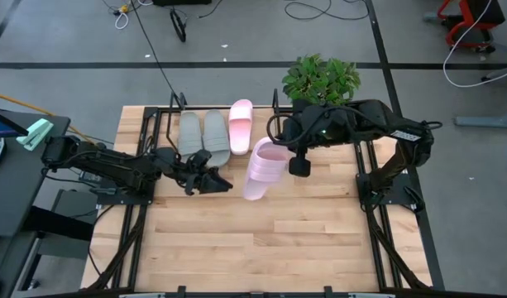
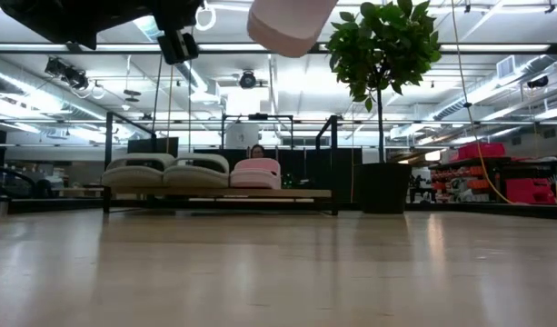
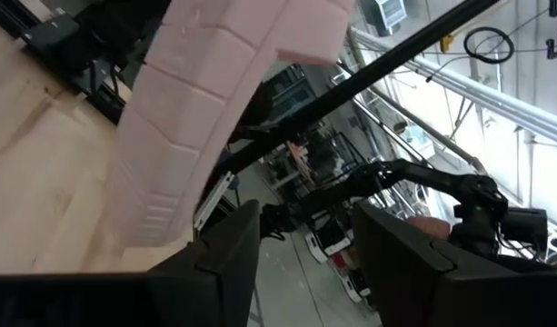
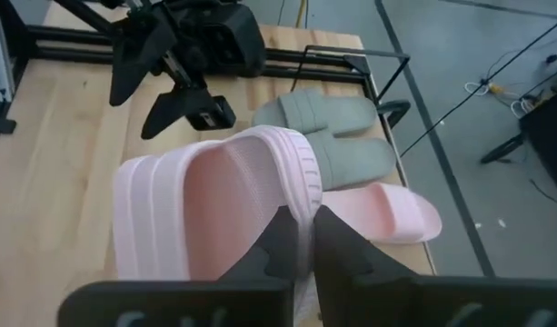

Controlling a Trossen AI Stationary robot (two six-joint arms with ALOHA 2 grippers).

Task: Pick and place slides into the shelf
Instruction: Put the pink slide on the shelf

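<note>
No readable brands, labels or writing anywhere. Far left, a mint-green tool [image 1: 36, 133] lies on a dark side stand. Left gripper [image 1: 212, 181] hovers over the pale wooden plank surface [image 1: 261, 240], just in front of the shelf [image 1: 166, 124]; its jaws stand partly apart with nothing between them, dark matte fingers [image 3: 225, 257] showing a gap in the left wrist view. The shelf is thin black metal framing with a light board; on it sit two grey slides [image 1: 203, 134] side by side, soft, rounded, wide-strapped, and just right of them one pink slide [image 1: 240, 126], touching or nearly so. The second pink slide [image 1: 264, 168] hangs off the surface between the two grippers, tilted, ribbed strap and grooved sole visible; right gripper [image 4: 299, 247] has its jaws clamped tight on the toe-end edge of the sole. Behind the right arm, a leafy green plant [image 1: 321, 79] in a black pot [image 2: 383, 188] stands at the shelf's right end.
</note>
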